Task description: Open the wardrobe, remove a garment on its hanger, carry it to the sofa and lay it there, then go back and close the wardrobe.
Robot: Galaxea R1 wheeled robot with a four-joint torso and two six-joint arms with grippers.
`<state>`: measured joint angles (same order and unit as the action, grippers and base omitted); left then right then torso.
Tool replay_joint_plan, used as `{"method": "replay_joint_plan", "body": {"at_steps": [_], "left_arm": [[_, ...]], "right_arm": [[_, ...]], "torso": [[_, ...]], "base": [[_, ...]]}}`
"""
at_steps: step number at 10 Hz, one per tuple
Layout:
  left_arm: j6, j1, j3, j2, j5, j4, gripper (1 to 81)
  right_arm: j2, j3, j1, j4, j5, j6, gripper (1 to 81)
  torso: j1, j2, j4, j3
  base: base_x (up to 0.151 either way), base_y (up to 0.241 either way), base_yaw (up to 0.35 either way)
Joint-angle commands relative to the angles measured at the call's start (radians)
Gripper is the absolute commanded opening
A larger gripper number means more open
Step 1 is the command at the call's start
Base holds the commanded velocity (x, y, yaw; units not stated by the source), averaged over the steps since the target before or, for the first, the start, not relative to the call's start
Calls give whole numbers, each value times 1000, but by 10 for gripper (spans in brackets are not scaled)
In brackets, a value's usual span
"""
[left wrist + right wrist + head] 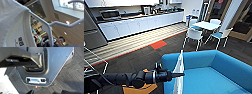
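Garment (179, 68) seen hung edge-on on hanger (58, 23), pinched by left pincer (182, 74) at sofa (214, 72) front edge, over seat. Right pincer state: open. Kitchen counter w/ microwave (110, 14) at rear.

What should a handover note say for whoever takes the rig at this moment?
Left claw: shut on the hanger, arm stretched toward the sofa.
Right claw: open.
Garment: white shirt hanging edge-on from the hanger, over the sofa's front edge, not yet resting on the seat.
Done: garment taken out and carried up to the sofa.
Left: lay it on the sofa, release, go back and close the wardrobe.
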<state>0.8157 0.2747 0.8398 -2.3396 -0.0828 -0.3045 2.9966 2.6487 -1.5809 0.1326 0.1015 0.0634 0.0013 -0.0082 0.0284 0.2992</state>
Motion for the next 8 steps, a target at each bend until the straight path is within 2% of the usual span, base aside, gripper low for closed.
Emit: {"method": "replay_joint_plan", "body": {"at_steps": [1, 8], "left_arm": [[-12, -136, -57, 9, -43, -31, 10], [-10, -131, -71, 28, -43, -42, 10]], "right_arm": [[1, -3, -2, 12, -71, -5, 811], [3, -3, 0, 12, -71, -4, 811]], "torso": [[0, 0, 0, 0], [0, 0, 0, 0]], "base": [[0, 0, -230], [0, 0, -231]]}}
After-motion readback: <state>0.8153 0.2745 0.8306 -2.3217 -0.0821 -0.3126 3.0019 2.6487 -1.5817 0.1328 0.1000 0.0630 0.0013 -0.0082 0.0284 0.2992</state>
